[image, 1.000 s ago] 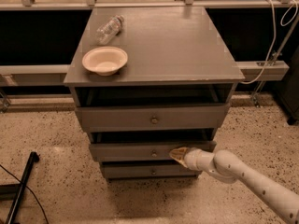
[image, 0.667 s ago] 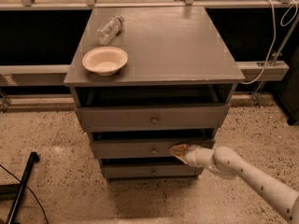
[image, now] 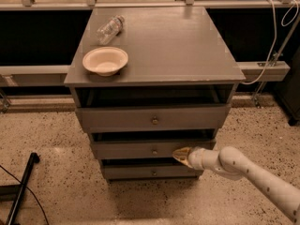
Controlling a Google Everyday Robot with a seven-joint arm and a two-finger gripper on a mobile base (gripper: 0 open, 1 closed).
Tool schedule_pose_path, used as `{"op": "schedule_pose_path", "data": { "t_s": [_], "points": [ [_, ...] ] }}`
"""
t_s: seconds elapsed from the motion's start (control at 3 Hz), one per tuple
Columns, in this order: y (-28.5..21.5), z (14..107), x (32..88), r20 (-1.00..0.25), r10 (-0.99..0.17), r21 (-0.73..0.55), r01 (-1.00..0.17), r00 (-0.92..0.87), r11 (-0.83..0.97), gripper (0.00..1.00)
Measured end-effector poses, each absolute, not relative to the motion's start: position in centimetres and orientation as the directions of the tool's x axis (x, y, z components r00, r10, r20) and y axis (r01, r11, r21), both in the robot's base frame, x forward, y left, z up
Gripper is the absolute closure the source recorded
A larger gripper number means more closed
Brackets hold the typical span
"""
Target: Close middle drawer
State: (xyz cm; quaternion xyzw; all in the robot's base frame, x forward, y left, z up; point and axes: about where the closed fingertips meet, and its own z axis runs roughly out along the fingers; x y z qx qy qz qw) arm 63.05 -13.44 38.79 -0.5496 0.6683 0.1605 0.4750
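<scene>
The middle drawer (image: 136, 150) is a wide, shallow grey drawer with a small round knob (image: 154, 152) at its centre, second of three in the grey cabinet. It stands out a little past the bottom drawer (image: 140, 171) and sits behind the top drawer's (image: 140, 118) front. My gripper (image: 182, 155) comes in from the lower right on a white arm. Its tan tip is just off the middle drawer's front, just right of the knob.
On the cabinet top (image: 168, 46) sit a white bowl (image: 105, 60) at the front left and a clear plastic bottle (image: 110, 29) lying behind it. A black pole (image: 21, 186) lies on the speckled floor at lower left. Cables (image: 276, 27) hang at the right.
The gripper has begun to draw back from the middle drawer's front right of the knob. The drawer has slid slightly inward.
</scene>
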Motion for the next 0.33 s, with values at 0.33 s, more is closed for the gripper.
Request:
{"op": "schedule_pose_path", "data": {
  "t_s": [0.33],
  "points": [
    [-16.07, 39.98, 59.06, -0.81, -0.587, -0.243, -0.909, -0.001, 0.337, 1.0]
  ]
}}
